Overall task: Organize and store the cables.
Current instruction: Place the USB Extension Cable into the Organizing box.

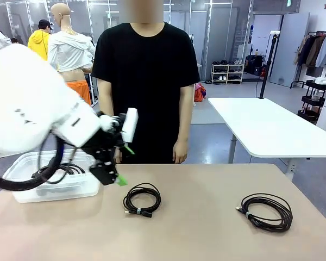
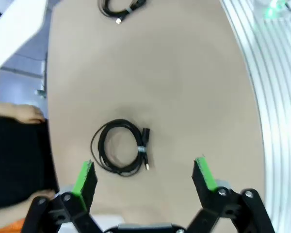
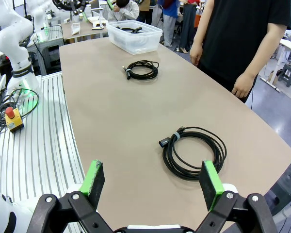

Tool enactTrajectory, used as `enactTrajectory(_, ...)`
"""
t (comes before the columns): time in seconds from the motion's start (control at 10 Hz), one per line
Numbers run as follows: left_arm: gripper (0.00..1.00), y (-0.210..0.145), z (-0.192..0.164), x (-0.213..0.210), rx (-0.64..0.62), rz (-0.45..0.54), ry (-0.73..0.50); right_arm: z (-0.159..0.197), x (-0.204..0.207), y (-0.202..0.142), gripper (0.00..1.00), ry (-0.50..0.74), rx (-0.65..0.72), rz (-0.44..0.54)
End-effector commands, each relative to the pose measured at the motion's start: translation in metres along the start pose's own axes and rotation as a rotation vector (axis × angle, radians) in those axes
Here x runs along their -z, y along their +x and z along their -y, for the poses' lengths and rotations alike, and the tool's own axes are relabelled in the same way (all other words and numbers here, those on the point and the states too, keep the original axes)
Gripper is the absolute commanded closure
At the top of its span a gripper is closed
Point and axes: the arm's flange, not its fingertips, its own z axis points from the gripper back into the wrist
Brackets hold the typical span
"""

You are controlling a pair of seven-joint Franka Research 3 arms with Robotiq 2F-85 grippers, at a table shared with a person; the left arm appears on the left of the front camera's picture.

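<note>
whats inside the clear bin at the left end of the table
At least one coiled black cable lies in the clear bin. The left arm and its hose cover part of the bin, so whether more cables lie there cannot be told.

table (image 1: pixel 206 234) holds 1 bin (image 1: pixel 22 187) and 2 cables (image 1: pixel 142 199) (image 1: pixel 266 211).

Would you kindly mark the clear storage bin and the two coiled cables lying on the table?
clear storage bin (image 1: pixel 70 190), front view, its near wall.
middle cable (image 2: pixel 141 148), left wrist view, the pale strap tying it.
right-hand cable (image 3: pixel 174 137), right wrist view, the pale strap near its plugs.
</note>
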Motion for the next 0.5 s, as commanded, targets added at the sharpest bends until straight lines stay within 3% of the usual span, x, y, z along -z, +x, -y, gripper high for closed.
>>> enactTrajectory(0.0,0.00,0.017,-0.027,0.036,0.077,-0.073,-0.043,0.000,-0.001,0.001,0.00,-0.006,-0.016,0.013)
enactTrajectory(0.2,0.00,0.029,-0.028,0.061,0.035,-0.185,-0.054,0.000,-0.001,0.001,0.00,-0.006,-0.016,0.013)
enactTrajectory(0.4,0.00,0.028,-0.021,0.086,0.011,-0.233,-0.096,0.000,-0.001,0.001,0.00,-0.006,-0.016,0.013)
